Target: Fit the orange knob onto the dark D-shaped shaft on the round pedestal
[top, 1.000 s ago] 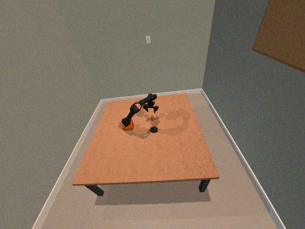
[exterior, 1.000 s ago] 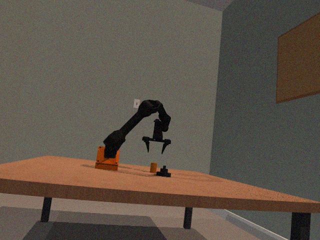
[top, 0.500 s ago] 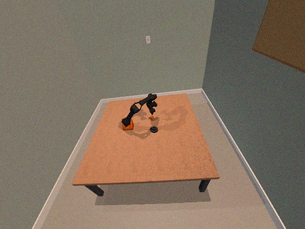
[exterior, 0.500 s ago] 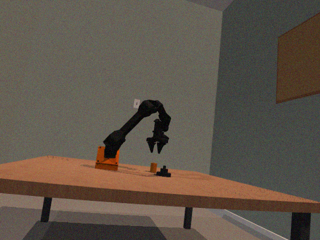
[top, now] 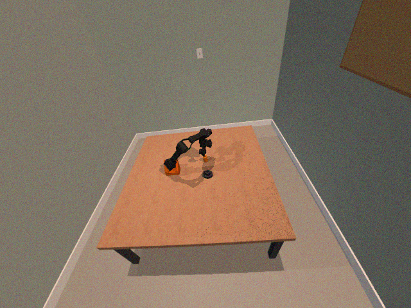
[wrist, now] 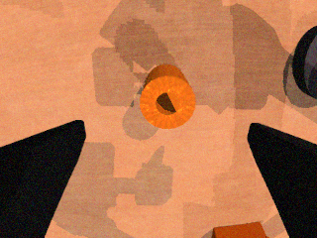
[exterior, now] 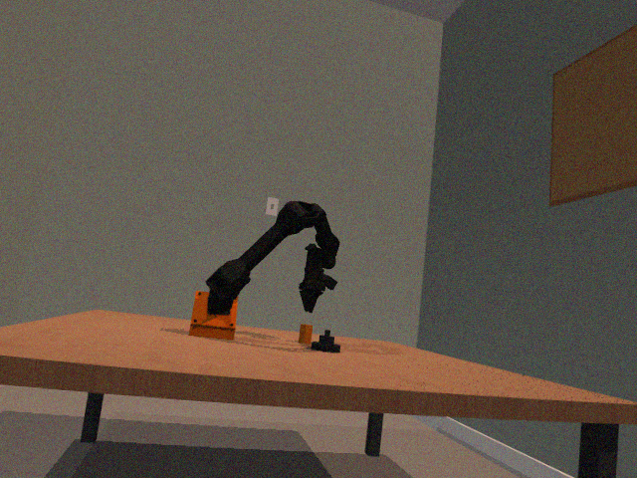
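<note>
The orange knob point(top: 205, 159) point(exterior: 306, 334) point(wrist: 167, 120) stands upright on the table, its hole facing up. The hole shows dark and lighter parts in the wrist view; which edge is flat is hard to tell. My gripper point(top: 203, 154) point(exterior: 309, 311) point(wrist: 167, 130) is wide open and empty, pointing down above the knob. In the wrist view the knob lies between the fingers sideways, slightly above the fingertip line. The dark round pedestal point(top: 207, 174) point(exterior: 325, 347) point(wrist: 311, 61) stands close to the knob, cut off at the wrist view's right edge. Its shaft point(exterior: 326, 333) points up, bare.
The arm's orange base point(top: 171, 168) point(exterior: 213, 330) point(wrist: 240, 231) stands on the wooden table point(top: 185, 215) point(exterior: 154, 350), left of the knob in the top and exterior views. Shadows of the arm fall around the knob. The table's front edge lies beyond the pedestal, toward the top and exterior views.
</note>
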